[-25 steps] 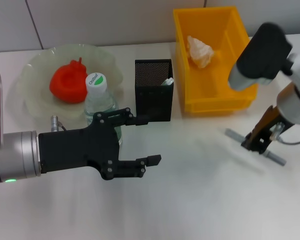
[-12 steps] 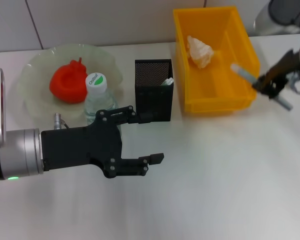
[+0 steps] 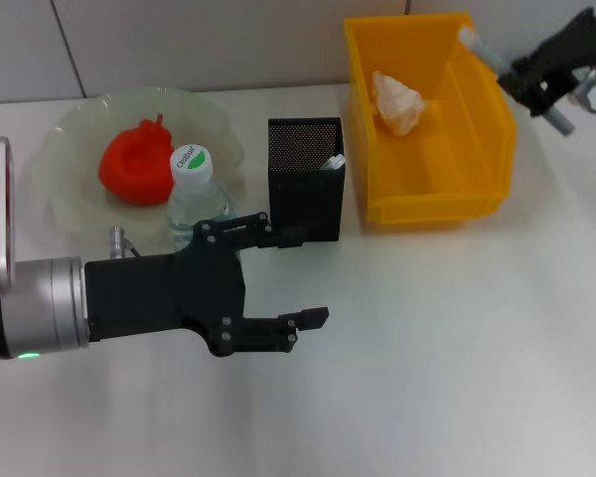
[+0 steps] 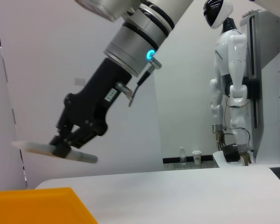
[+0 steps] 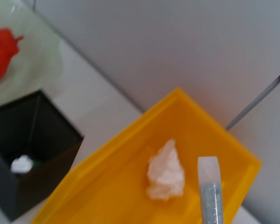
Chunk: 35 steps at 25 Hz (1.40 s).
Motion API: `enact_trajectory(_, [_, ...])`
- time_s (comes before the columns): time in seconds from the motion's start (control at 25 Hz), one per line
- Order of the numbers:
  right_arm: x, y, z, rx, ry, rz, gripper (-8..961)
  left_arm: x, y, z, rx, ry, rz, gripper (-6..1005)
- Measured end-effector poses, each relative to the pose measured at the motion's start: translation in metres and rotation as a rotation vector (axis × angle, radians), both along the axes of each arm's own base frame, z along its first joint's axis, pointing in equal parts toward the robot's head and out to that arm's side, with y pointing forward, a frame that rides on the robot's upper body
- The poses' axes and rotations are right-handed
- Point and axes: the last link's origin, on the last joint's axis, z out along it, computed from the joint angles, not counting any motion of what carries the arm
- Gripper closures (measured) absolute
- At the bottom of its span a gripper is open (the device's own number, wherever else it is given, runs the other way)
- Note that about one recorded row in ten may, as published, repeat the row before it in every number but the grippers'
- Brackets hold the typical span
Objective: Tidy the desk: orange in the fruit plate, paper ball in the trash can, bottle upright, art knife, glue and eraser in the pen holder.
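My right gripper [image 3: 532, 78] is shut on the grey art knife [image 3: 475, 45] and holds it in the air over the far right corner of the yellow trash can [image 3: 432, 204]. The paper ball [image 3: 397, 102] lies inside the can. From the left wrist view, that gripper [image 4: 60, 148] clamps the knife [image 4: 30, 147] at its middle. The orange [image 3: 134, 165] rests on the green fruit plate [image 3: 74, 214]. Upright at the plate's near edge stands the bottle [image 3: 192, 189]. Something white [image 3: 334, 161] shows inside the black mesh pen holder [image 3: 306, 199]. Close in front of the bottle, my left gripper [image 3: 303, 276] hovers open and empty.
The can stands right of the pen holder, near the back wall. In the right wrist view the knife tip [image 5: 209, 186] hangs beside the paper ball [image 5: 165, 170], with the pen holder [image 5: 42, 140] off to one side.
My right gripper has lifted the art knife off the table at the right and carried it up and back to the can's far corner. The left arm has barely moved.
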Motion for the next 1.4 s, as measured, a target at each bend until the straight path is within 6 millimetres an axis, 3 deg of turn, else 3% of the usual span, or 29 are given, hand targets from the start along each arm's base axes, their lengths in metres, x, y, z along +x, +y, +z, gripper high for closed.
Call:
enact_trajectory(0.72, [-0.015, 0.015, 0.011, 0.139, 0.044, 0.134, 826, 0.001, 0.0, -0.001, -0.003, 0.0, -0.002, 200])
enact_trajectory(1.4, [-0.022, 0.007, 0.009, 0.14, 0.18, 0.336, 827, 0.0, -0.001, -0.001, -0.003, 0.0, -0.001, 200])
